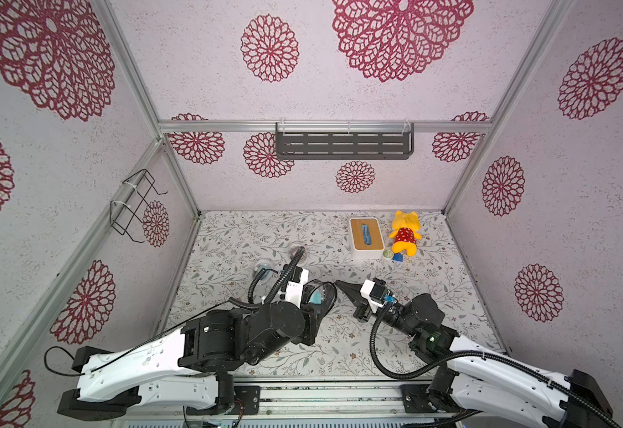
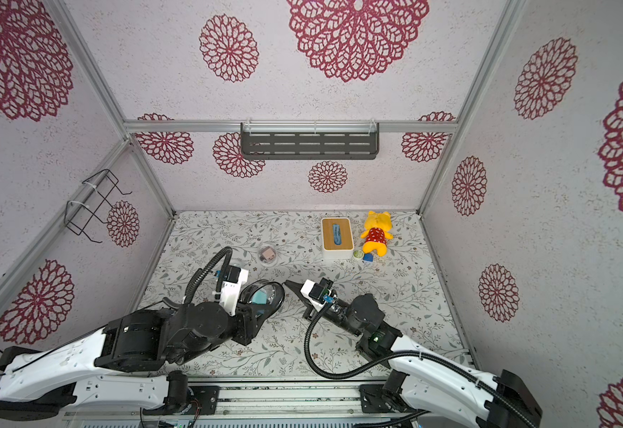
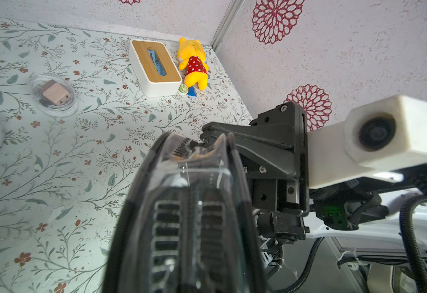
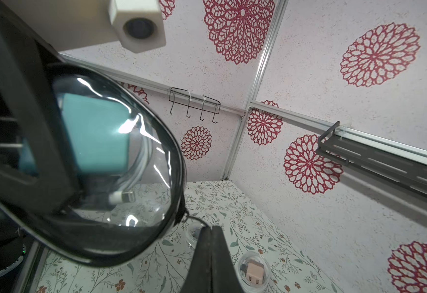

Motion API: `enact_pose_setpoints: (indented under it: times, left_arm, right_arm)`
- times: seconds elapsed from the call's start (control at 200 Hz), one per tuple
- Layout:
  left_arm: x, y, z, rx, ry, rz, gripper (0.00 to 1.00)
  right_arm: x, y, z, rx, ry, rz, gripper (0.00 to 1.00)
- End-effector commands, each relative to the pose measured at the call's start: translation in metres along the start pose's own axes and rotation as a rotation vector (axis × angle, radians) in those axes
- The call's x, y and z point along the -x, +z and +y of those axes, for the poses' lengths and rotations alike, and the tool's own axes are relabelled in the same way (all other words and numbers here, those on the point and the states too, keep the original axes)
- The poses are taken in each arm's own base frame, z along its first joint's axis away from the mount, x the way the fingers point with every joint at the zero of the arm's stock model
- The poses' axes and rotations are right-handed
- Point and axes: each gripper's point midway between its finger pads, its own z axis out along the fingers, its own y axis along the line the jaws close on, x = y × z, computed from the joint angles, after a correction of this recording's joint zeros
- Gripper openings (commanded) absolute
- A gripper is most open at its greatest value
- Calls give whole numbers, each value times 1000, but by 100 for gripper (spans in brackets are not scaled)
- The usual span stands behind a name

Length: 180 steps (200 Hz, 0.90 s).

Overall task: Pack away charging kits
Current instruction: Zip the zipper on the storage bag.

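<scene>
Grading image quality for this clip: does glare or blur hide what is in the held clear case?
Right wrist view: white glare streaks cross the clear oval zip case, yet the teal cube charger reads; left wrist view: case edge-on and blurred; both top views: sharp.

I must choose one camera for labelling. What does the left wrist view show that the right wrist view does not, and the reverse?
Only the left wrist view: the box, the plush, the blue block.
Only the right wrist view: the teal charger inside the held case, the hooks and the shelf on the walls.
Both: the held case, the pink charger in its case on the table, and the right end effector, shut on the zipper pull.
</scene>
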Motion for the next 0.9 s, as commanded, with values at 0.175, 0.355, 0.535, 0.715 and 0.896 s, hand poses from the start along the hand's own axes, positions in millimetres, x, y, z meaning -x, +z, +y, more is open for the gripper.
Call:
enact_pose_setpoints:
  times: [0.175, 0.355, 0.535, 0.715, 0.896]
  left_arm:
    - [0, 4, 5, 35, 32, 43, 0]
    - [-5, 10, -5, -13, 44, 76, 0]
    - [-12, 16, -18, -76, 79, 110, 0]
    - [-16, 23, -23, -80, 97, 136, 0]
    - [-20, 27, -26, -91, 107, 154, 0]
  right_arm:
    - [51, 2, -12, -20, -32, -168, 0]
    - [59, -4, -20, -69, -34, -222, 0]
    - [67, -2, -12, -19, -42, -242, 0]
    - [76, 2, -9, 10, -47, -259, 0]
    - [84, 8, -18, -16, -59, -243, 0]
